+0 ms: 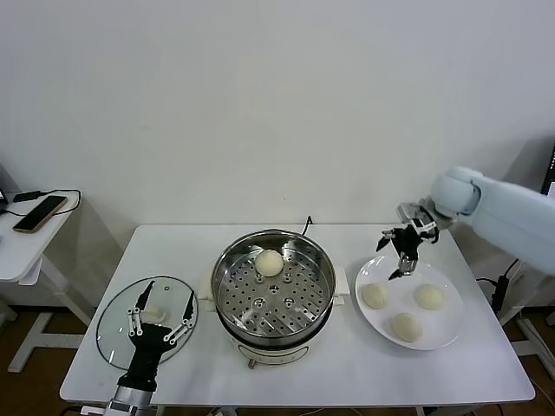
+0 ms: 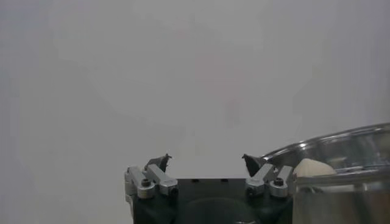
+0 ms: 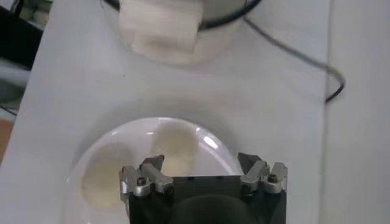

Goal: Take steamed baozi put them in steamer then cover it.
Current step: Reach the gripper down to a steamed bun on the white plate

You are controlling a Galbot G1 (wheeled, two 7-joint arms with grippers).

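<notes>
The steamer [image 1: 274, 295] stands mid-table with one baozi [image 1: 270, 263] on its perforated tray at the far side. Three baozi [image 1: 375, 295], [image 1: 429, 296], [image 1: 405, 326] lie on the white plate [image 1: 444, 328] to the right. My right gripper [image 1: 401, 253] is open and empty, hovering over the plate's far left edge. In the right wrist view it [image 3: 201, 164] sits above the plate [image 3: 131, 135], with two baozi [image 3: 177, 145], [image 3: 102, 178] below it. My left gripper [image 1: 160, 319] is open and empty over the glass lid [image 1: 114, 328]. It also shows in the left wrist view [image 2: 206, 159], with the steamer's rim [image 2: 341, 141] beside it.
A black cable [image 3: 304, 58] runs on the table behind the steamer. The steamer's white handle [image 3: 163, 29] is near the plate. A side table with a phone [image 1: 39, 212] stands at the far left. The table's front edge lies close below the lid and plate.
</notes>
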